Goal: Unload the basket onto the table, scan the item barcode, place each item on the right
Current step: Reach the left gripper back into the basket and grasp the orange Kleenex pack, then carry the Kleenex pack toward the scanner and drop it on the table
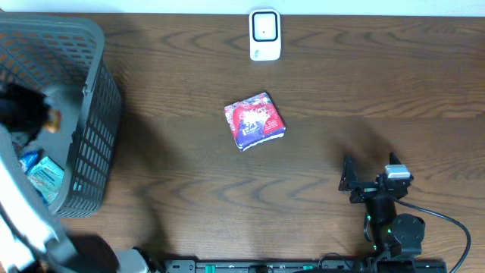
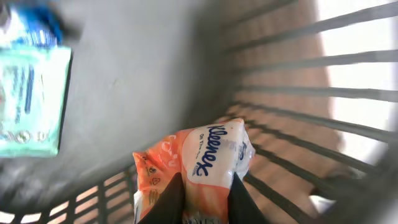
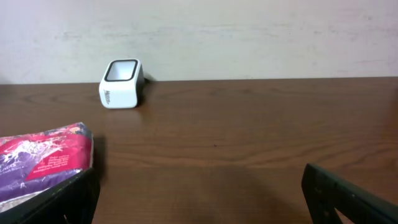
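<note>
Overhead first. The grey slatted plastic basket (image 1: 91, 129) sits at 9 o'clock on the dark brown wooden table (image 1: 364, 91). My left arm (image 1: 21, 112) reaches down into it, and from above I can't see its fingers.

The left wrist view settles it. The left gripper (image 2: 206, 182) is inside the basket, with both black fingers (image 2: 163, 200) pressed against the sides of the orange-and-white Kleenex tissue pack (image 2: 208, 149), clamped on its near end. The pack is tilted, logo running up toward 1 o'clock, far end near the slatted wall. It is lifted off the floor. So the task item is in the basket, in the left grip, well apart from the scanner.

At 10 o'clock in that view a teal-and-white flat pack (image 2: 31, 106) lies on the basket floor. A blurred blue wrapper (image 2: 34, 25) is just beyond it at 11. Neither touches the Kleenex.

The white box-shaped barcode scanner (image 1: 264, 35) stands at 12 o'clock by the table's far edge, dark-rimmed window on top. The red-and-purple foil packet (image 1: 255, 121) lies near table centre, at 6 o'clock from the scanner and apart from it.

The right gripper (image 3: 200, 180) sits low at 4 o'clock in the overhead, fingers spread wide over bare table. In the right wrist view the packet is at 8 o'clock behind the left-hand finger and the scanner is at 10. Overhead shows the packet and gripper apart.
</note>
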### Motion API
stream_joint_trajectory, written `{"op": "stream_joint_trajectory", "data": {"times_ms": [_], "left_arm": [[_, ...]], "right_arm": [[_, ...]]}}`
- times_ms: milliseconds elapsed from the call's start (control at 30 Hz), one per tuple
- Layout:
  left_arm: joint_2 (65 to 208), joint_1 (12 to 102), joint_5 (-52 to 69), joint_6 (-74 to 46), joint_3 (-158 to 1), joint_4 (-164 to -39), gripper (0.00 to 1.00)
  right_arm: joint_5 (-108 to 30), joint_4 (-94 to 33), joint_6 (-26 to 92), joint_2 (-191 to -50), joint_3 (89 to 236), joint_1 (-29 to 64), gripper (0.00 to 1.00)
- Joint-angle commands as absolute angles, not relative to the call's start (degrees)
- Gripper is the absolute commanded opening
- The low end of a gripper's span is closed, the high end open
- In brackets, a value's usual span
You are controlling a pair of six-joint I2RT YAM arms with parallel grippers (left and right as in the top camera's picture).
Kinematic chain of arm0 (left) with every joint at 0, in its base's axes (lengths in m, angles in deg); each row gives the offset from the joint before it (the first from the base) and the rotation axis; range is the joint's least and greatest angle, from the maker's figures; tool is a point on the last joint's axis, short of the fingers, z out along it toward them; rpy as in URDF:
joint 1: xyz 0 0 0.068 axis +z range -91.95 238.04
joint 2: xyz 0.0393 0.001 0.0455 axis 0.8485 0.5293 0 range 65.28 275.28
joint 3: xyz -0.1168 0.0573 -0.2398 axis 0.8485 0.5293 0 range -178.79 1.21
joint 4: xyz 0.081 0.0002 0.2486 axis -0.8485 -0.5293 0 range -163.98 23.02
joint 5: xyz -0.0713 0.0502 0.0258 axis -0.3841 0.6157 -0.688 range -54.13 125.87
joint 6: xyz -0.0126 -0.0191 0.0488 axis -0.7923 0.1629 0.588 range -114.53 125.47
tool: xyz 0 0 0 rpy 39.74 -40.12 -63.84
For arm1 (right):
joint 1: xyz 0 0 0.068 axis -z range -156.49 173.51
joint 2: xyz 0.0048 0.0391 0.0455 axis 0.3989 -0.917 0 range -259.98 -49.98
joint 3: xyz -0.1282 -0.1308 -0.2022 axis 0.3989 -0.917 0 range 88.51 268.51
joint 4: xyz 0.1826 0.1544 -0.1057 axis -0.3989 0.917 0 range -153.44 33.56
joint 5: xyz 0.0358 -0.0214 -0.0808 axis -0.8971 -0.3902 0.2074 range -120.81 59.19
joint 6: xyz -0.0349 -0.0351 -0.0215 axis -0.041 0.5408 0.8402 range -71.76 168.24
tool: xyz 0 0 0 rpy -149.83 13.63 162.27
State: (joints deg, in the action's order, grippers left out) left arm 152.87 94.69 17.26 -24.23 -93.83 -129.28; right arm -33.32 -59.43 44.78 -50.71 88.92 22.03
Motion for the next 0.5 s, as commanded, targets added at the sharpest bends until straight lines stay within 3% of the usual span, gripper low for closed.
{"op": "stream_joint_trajectory", "data": {"times_ms": [0,200,467], "left_arm": [[143.67,94.82,15.51,-23.16,-95.93,-128.23,0.07],[130.21,88.61,9.37,-21.01,-95.89,-124.08,0.07],[127.43,59.45,8.43,-11.51,-95.34,-119.45,0.07]], "right_arm": [[-32.79,-59.19,44.01,-50.63,88.83,21.68,0.99],[-32.79,-59.19,44.01,-50.63,88.83,21.68,0.99],[-32.79,-59.19,44.01,-50.63,88.83,21.68,0.99]]}}
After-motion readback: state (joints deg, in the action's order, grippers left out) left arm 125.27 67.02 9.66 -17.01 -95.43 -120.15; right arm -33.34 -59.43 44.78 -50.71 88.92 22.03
